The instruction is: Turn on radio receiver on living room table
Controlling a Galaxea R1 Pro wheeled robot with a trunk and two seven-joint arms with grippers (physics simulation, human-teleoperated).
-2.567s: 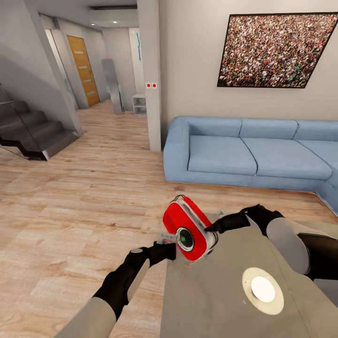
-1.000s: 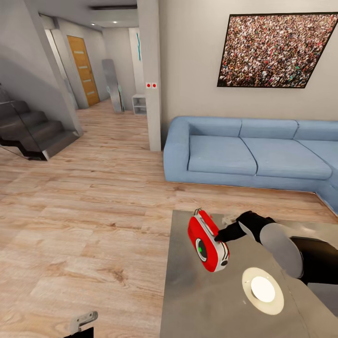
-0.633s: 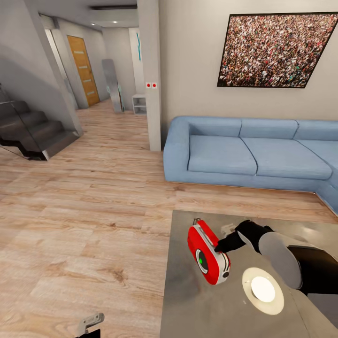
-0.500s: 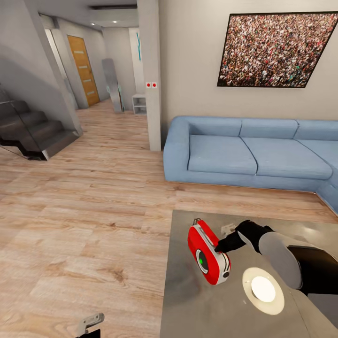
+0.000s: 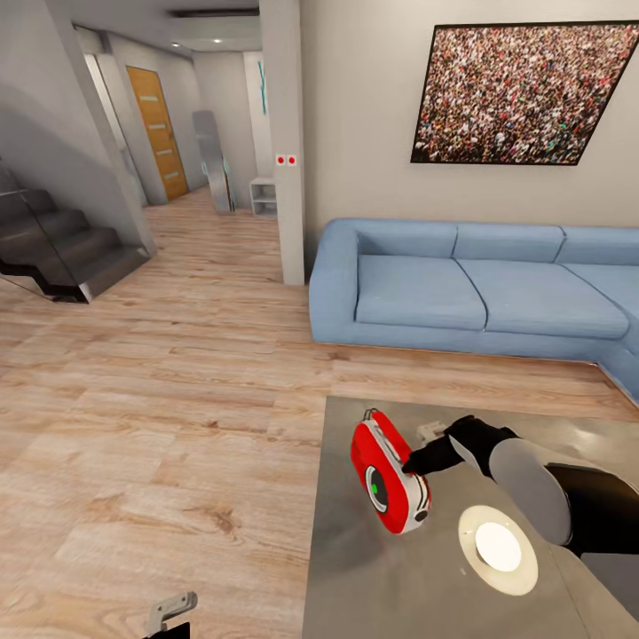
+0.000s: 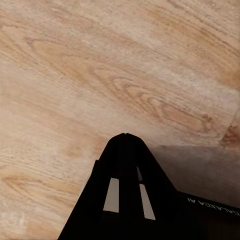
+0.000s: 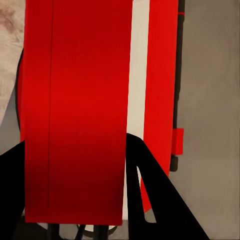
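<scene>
Head view has the right gripper [image 5: 410, 463] pinching the radio [image 5: 387, 477], tilted near the worktop [image 5: 390, 586] edge, left gripper [image 6: 126, 142] pressed together over the floor, so a slack pinch could tip it off.

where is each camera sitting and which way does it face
Head view: on the robot's head, looking forward and down at the table, radio receiver and sofa; both arms show.
Left wrist view: near the left hand, facing the wood floor.
Right wrist view: near the right hand, facing the radio receiver held between its fingers.
Head and right wrist views share radio and table.
</scene>
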